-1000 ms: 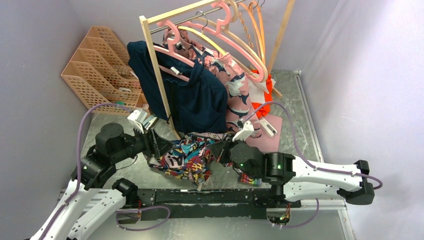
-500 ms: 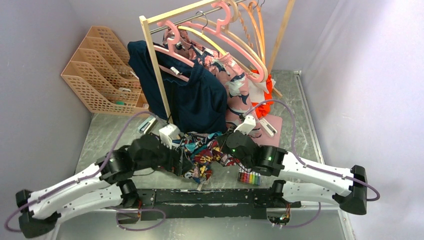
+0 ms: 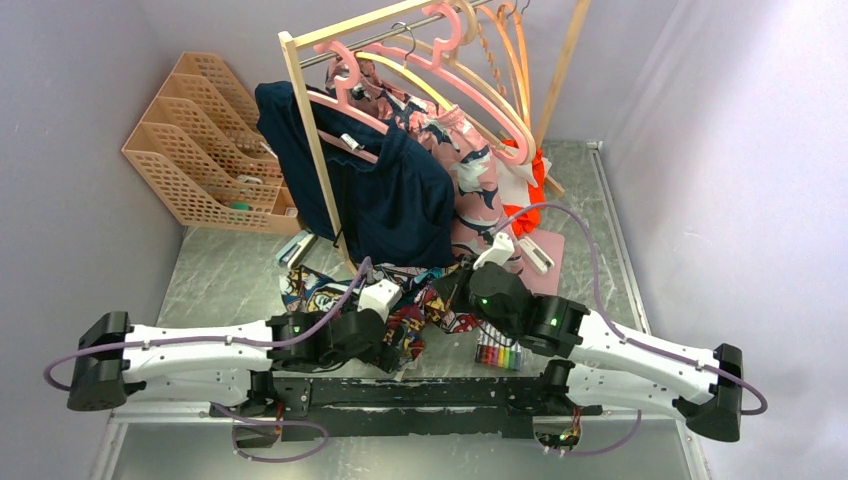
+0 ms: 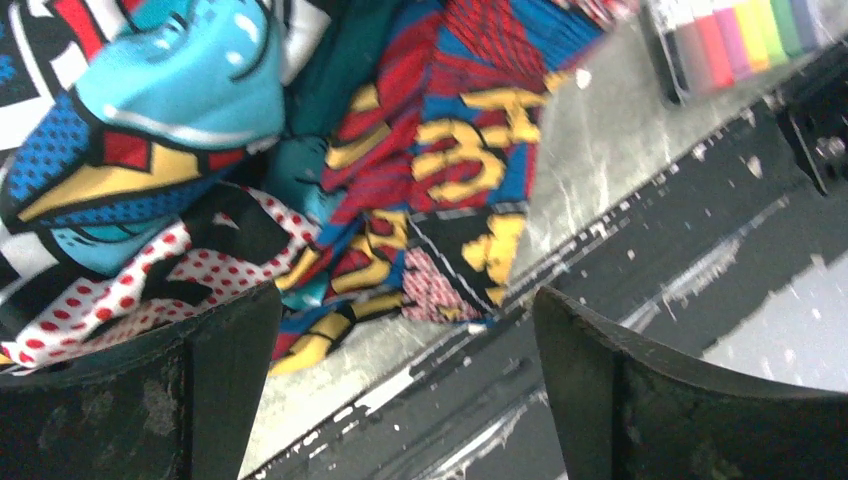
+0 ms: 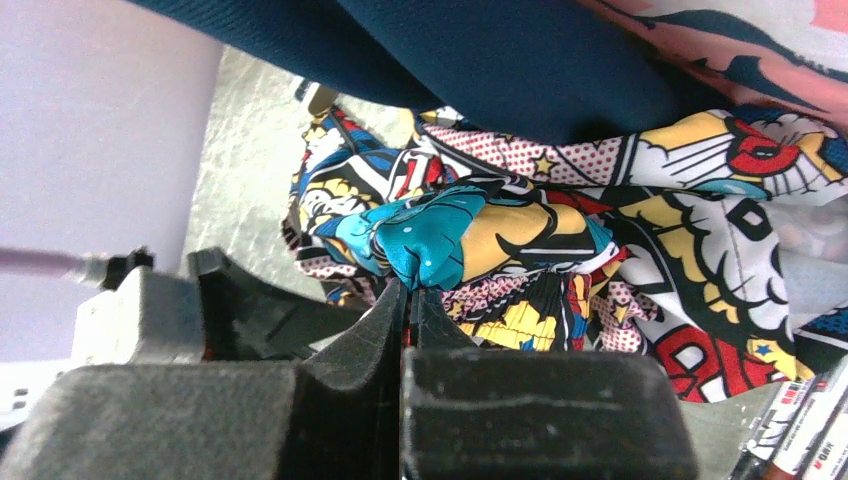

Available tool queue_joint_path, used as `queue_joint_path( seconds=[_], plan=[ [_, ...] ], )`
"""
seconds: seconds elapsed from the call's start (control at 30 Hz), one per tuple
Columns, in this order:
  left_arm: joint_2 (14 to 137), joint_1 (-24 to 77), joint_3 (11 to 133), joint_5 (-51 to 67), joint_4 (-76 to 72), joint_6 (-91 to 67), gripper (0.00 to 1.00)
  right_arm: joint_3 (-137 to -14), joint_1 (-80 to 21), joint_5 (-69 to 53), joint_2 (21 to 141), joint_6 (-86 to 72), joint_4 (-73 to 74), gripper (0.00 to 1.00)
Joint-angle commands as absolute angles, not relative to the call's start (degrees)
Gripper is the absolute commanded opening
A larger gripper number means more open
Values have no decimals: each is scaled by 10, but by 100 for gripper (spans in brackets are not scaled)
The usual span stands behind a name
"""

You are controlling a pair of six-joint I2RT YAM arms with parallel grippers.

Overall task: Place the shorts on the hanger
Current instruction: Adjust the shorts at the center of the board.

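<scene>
The left arm has swung down from beside the rack (image 3: 319, 150) and now lies low and stretched out along the near side. The left gripper (image 4: 405, 295) has opened wide at the near edge of the shorts (image 3: 418, 315). A flap of the shorts has also spread out to the left of the rack's post foot.

The left gripper holds nothing. Its two dark fingers stand far apart, with the hem of the shorts and bare table (image 3: 220, 270) between them.

The right gripper (image 5: 405, 295) has its fingers pressed together, and its tips pinch a teal fold of the shorts.

The shorts lie crumpled on the table at the foot of the rack, below the navy garment (image 3: 400, 200) hanging there.

The hanger (image 3: 447, 40) hangs bare on the rack's rail, high above the shorts.

The left wrist view shows yellow block letters on a red and blue panel of the shorts, too skewed to read. A row of markers (image 3: 498, 355) lies on the near right of the rack's foot. The print on their barrels is too small to make out.
</scene>
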State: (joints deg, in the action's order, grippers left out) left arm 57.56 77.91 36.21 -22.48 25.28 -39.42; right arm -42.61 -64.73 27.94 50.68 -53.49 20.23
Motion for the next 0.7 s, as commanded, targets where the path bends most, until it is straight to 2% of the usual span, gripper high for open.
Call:
queue_joint_path(
  seconds=[0.0,0.37,0.67],
  plan=[
    [619,783,378,-309,207,-419,99,-413,-643,233,481,-530,170,0],
    [710,794,374,-312,202,-496,97,-409,-642,179,476,-552,155,0],
    [618,815,353,-291,203,-481,99,-389,-642,218,458,-581,145,0]
  ],
)
